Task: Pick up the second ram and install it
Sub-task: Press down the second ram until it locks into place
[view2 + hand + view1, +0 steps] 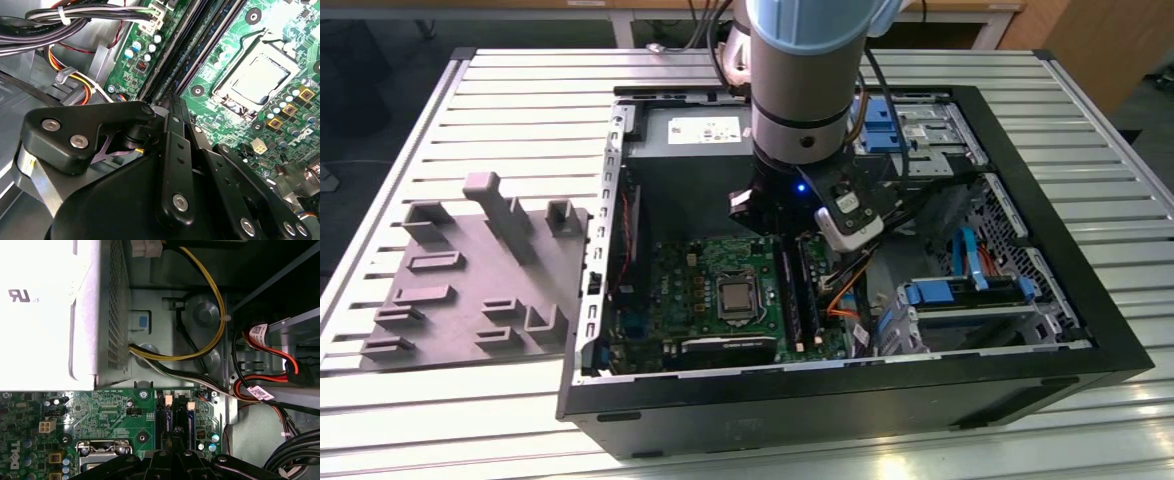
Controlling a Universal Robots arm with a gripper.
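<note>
exterior view: the arm is lowered into the open case (1067,330), with the gripper (781,235) placed over the board's (707,300) memory slots. whether the gripper is wide, narrow or holding anything cannot be told. a ram (790,290) is seen seated in the slots beside the silver chip (738,296); in the first wrist view, the slots (176,422) lie just ahead of the gripper. a grey tray (454,290) is set on the table at the exterior view's left.

Green mobo (110,415) w/ RAM slots (175,422) below PSU (50,315); yellow cable (212,305) alongside.
</note>
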